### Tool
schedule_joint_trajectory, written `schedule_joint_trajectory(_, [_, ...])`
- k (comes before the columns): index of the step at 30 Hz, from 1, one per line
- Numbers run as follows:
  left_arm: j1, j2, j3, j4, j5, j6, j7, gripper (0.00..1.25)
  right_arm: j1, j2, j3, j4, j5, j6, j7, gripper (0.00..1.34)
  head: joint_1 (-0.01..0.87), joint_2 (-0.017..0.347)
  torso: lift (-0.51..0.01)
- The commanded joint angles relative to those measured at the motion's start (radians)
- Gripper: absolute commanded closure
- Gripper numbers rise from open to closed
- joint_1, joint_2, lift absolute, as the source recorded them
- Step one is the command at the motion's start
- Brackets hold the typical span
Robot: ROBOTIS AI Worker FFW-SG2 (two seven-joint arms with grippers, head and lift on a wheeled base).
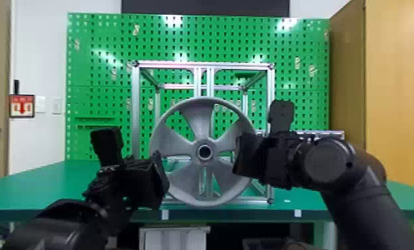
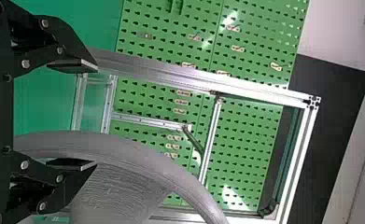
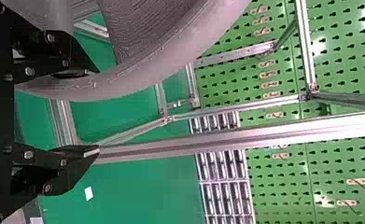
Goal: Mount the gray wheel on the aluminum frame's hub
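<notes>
In the head view, the gray wheel (image 1: 201, 124) stands upright before the aluminum frame (image 1: 169, 65), its center hole facing me; the hub behind is hidden. My left gripper (image 1: 160, 178) is at the wheel's lower left edge, my right gripper (image 1: 244, 155) at its right edge. The left wrist view has my left gripper (image 2: 96, 115) open, one finger overlapping the wheel (image 2: 124, 196) inside its rim and the other apart from it. Likewise my right gripper (image 3: 97, 110) is open around the rim of the wheel (image 3: 147, 28), with the rim close to one finger.
The frame stands on a green table (image 1: 50, 179) before a green pegboard (image 1: 99, 40). A metal rack (image 3: 224, 186) lies beyond the frame on the right side. The frame's upright (image 3: 264, 133) passes close to my right gripper's outer finger.
</notes>
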Motion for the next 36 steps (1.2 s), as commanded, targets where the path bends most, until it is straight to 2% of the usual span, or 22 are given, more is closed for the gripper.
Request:
schedule_joint_trajectory(1, [0.0,0.0,-0.007,0.0,0.002,0.0,-0.002,0.5,0.005,0.002,0.0,-0.001,0.0,-0.008,0.006,0.61,-0.005,0.006,-0.499])
schedule_joint_trajectory(5, [-0.003,0.0,-0.017,0.0,0.009,0.0,-0.015,0.47,0.01,0.002,0.002,-0.001,0.0,-0.015,0.015,0.56,-0.005,0.006,-0.499])
schedule_joint_trajectory(12, [-0.005,0.0,-0.017,0.0,-0.001,-0.002,-0.044,0.34,0.013,0.002,0.002,-0.001,0.0,-0.022,0.027,0.43,-0.005,0.006,-0.499])
schedule_joint_trajectory(20, [-0.005,0.0,-0.017,-0.002,-0.017,-0.018,-0.073,0.19,0.024,0.002,0.003,-0.001,0.012,-0.047,0.072,0.17,-0.005,0.006,-0.499])
schedule_joint_trajectory(29, [0.0,0.0,-0.016,-0.002,-0.017,-0.023,-0.076,0.16,0.028,0.002,0.006,-0.011,0.015,-0.047,0.08,0.12,-0.005,0.006,-0.499])
schedule_joint_trajectory(36, [0.011,0.0,-0.008,-0.013,-0.016,-0.021,-0.076,0.15,0.054,0.002,0.008,-0.067,0.015,-0.047,0.081,0.1,-0.005,0.006,-0.499])
